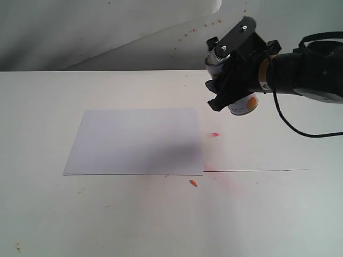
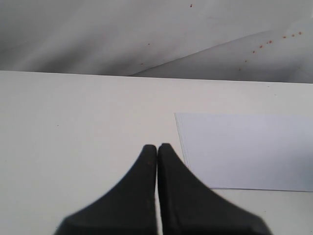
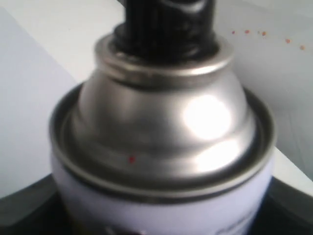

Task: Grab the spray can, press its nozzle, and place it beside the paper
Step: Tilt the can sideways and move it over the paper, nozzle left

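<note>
My right gripper [image 1: 231, 80] is shut on the spray can [image 1: 244, 105] and holds it tilted in the air, above the table and just right of the paper's far right corner. The right wrist view is filled by the can's metal shoulder [image 3: 166, 122], with the black nozzle [image 3: 166, 19] on top; nothing touches the nozzle there. The white paper [image 1: 136, 142] lies flat on the table, and also appears in the left wrist view as paper [image 2: 249, 149]. My left gripper [image 2: 157, 147] is shut with nothing in it, well above the table beside the paper's edge. It is outside the exterior view.
Small orange-red spray marks [image 1: 215, 134] and a blob [image 1: 193, 183] lie on the white table right of and below the paper. A thin dark line [image 1: 257, 171] runs rightwards from the paper's near corner. A grey backdrop [image 1: 107, 32] with red specks rises behind the table.
</note>
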Controlling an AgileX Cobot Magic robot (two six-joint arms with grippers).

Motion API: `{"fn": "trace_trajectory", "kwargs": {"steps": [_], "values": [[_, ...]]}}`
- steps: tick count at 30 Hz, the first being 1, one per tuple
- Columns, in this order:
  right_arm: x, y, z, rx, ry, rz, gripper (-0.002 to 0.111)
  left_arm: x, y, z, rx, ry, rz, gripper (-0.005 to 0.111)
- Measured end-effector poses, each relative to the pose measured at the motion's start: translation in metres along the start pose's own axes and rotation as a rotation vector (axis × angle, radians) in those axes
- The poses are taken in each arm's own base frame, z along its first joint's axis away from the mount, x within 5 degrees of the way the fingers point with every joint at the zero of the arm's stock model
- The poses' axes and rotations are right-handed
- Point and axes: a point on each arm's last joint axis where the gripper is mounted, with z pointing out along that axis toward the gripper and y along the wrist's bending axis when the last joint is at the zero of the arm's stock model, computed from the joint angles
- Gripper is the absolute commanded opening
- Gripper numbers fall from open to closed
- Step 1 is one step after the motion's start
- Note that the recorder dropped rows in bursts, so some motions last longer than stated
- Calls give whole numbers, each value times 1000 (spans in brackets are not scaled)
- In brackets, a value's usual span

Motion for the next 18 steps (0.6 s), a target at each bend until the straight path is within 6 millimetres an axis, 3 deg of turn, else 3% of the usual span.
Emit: {"fn": "trace_trajectory", "kwargs": {"steps": [9, 18], "values": [[-16, 40, 0, -48, 113, -201, 0, 0, 0, 0, 0, 0, 0, 2], [-52, 39, 14, -107, 345, -196, 0, 0, 0, 0, 0, 0, 0, 2]]}}
